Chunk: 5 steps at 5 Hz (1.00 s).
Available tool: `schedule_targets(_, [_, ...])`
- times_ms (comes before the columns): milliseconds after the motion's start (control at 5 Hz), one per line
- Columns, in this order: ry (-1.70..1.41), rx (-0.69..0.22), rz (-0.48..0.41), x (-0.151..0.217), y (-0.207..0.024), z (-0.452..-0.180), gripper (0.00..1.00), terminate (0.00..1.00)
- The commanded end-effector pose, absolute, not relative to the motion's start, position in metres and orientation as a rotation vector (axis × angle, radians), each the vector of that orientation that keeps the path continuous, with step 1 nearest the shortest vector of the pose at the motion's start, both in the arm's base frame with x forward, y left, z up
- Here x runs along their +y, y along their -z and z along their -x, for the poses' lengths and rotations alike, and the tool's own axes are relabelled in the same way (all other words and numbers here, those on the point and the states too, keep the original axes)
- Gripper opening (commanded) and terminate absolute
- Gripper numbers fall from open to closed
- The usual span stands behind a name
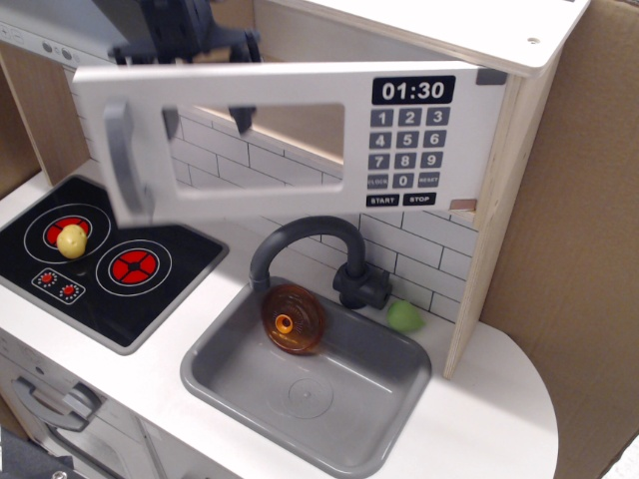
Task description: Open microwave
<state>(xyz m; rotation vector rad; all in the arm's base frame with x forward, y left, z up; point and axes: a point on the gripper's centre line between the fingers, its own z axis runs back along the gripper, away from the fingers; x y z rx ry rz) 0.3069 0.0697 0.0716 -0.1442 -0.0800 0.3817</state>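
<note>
The dark gripper (215,45) reaches in behind the top edge of the microwave (290,135) door, which stands swung partly outward just below and in front of it; its fingers are spread.

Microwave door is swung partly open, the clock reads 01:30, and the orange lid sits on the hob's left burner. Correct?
Not quite. The orange lid is in the grey sink, not on the hob; the left burner holds a small yellow ball. The observation.image view shows it. The microwave door is partly open and the clock reads 01:30.
</note>
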Motion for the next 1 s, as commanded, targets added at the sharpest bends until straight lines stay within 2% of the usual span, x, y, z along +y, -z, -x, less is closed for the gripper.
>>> schedule_targets(0, [-0.19, -0.162, 0.206, -0.006, -0.07, -0.281, 1.0, 0.0])
schedule_targets(200, [-0.225, -0.161, 0.214, -0.03, -0.057, -0.29, 1.0, 0.0])
schedule_targets(600, [-0.248, -0.153, 0.203, -0.042, -0.052, -0.297, 1.0, 0.0])
schedule_targets(800, [-0.248, -0.153, 0.203, -0.042, -0.052, -0.297, 1.0, 1.0])
